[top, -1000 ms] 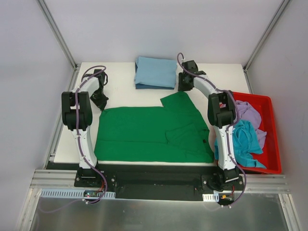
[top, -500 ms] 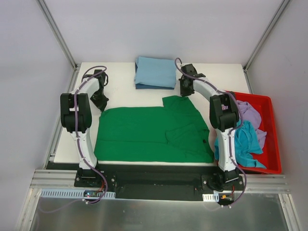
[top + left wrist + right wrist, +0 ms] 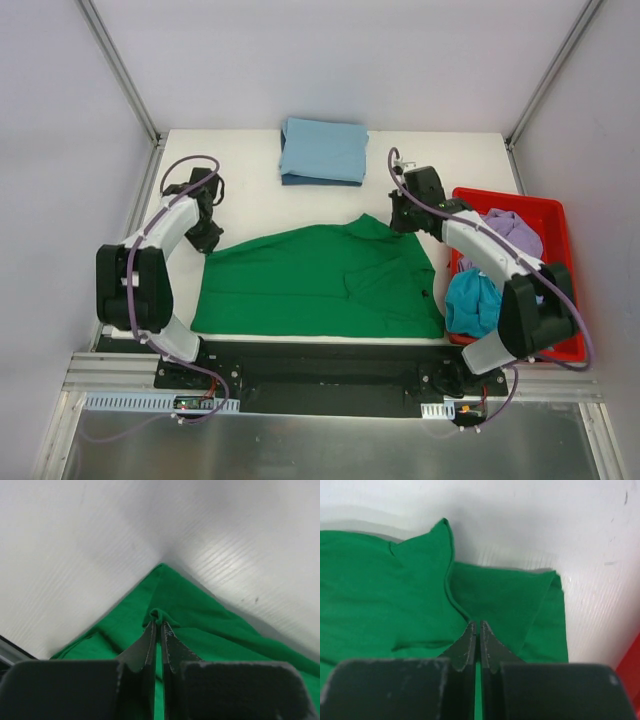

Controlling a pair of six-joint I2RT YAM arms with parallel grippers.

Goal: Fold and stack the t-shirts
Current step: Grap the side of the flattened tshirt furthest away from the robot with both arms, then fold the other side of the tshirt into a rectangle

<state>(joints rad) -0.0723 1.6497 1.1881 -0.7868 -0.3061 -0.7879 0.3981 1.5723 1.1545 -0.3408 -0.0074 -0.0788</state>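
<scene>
A dark green t-shirt [image 3: 310, 285] lies spread across the near part of the white table [image 3: 240, 160]. My left gripper [image 3: 206, 238] is shut on a pinch of cloth at its far left corner, which shows in the left wrist view [image 3: 160, 619]. My right gripper [image 3: 401, 222] is shut on the cloth at its far right edge, near the sleeve, which shows in the right wrist view [image 3: 479, 626]. The far edge of the shirt is lifted slightly between them. A folded light blue t-shirt [image 3: 322, 150] lies at the far middle. A lilac t-shirt [image 3: 505, 230] and a teal t-shirt [image 3: 470, 300] lie crumpled in the tub.
A red plastic tub [image 3: 548, 225] stands at the right edge of the table, beside the right arm, and its corner shows in the right wrist view [image 3: 635, 680]. Grey walls and metal frame posts enclose the table. A black rail runs along the near edge.
The right gripper has moved from beside the blue shirt toward the near side and shut on the green shirt. Both grippers now pull its far edge nearer, and the edge has risen.
</scene>
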